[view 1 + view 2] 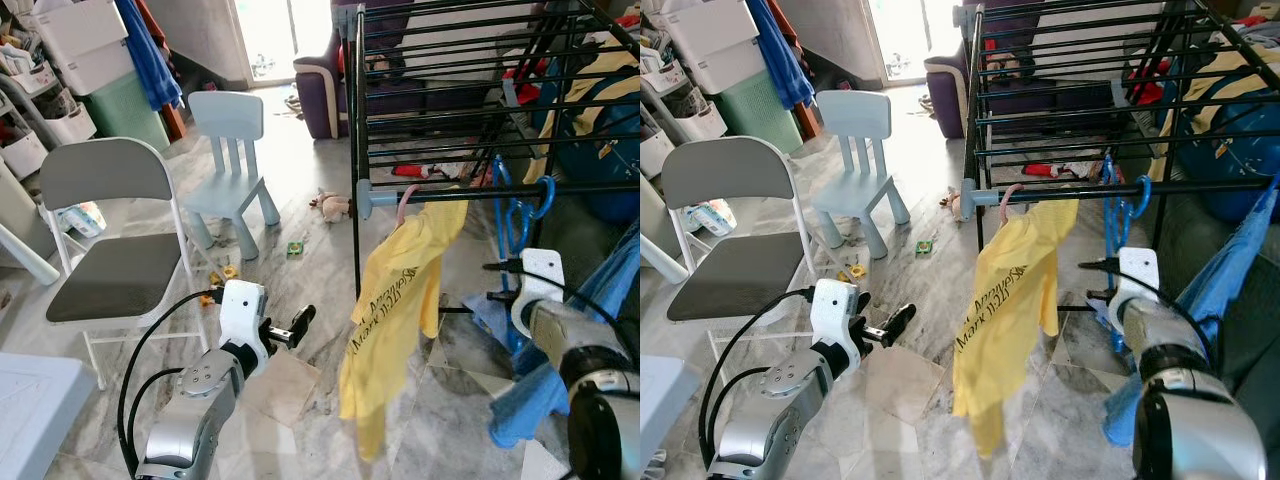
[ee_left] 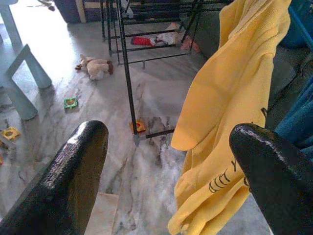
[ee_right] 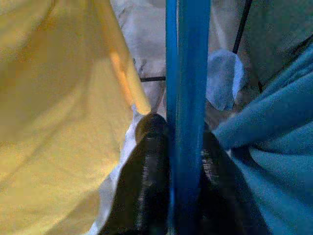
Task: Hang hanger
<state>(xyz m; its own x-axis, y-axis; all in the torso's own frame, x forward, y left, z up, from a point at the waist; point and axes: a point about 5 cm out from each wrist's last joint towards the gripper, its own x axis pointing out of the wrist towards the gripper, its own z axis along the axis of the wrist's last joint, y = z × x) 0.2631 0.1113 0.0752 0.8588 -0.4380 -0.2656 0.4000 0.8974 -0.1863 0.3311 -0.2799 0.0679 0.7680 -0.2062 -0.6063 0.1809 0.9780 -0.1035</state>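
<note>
While the blue hanger point(image 1: 1124, 215) hooks over the front rail of the black drying rack point(image 1: 1080, 110), the right end effector point(image 3: 171, 147) is pressed together on the hanger's blue bar, its two black fingers point(image 3: 146, 181) clamped either side of it as the right wrist view shows. From the head views the hanger's one blue hook curls over the rail just beside a yellow shirt point(image 1: 1005, 300) that hangs from the same rail on a pinkish hanger, with blue cloth point(image 1: 1220, 280) draped near the right arm. The step in hand looks like seating the hanger and letting go, so the task seems nearly complete. To do this well, I would make sure the hook sits fully over the rail and carries its own weight before the fingers part; then ease the grip off straight and draw the arm back away from the rack without dragging the bar sideways, since a snag could lift the hook off or pull the yellow shirt along. Keeping clear of the blue cloth matters too. The left end effector point(image 1: 290, 330) hangs low over the marble floor point(image 1: 300, 200), its fingers spread wide and empty, near a grey folding chair point(image 1: 110, 250).
</note>
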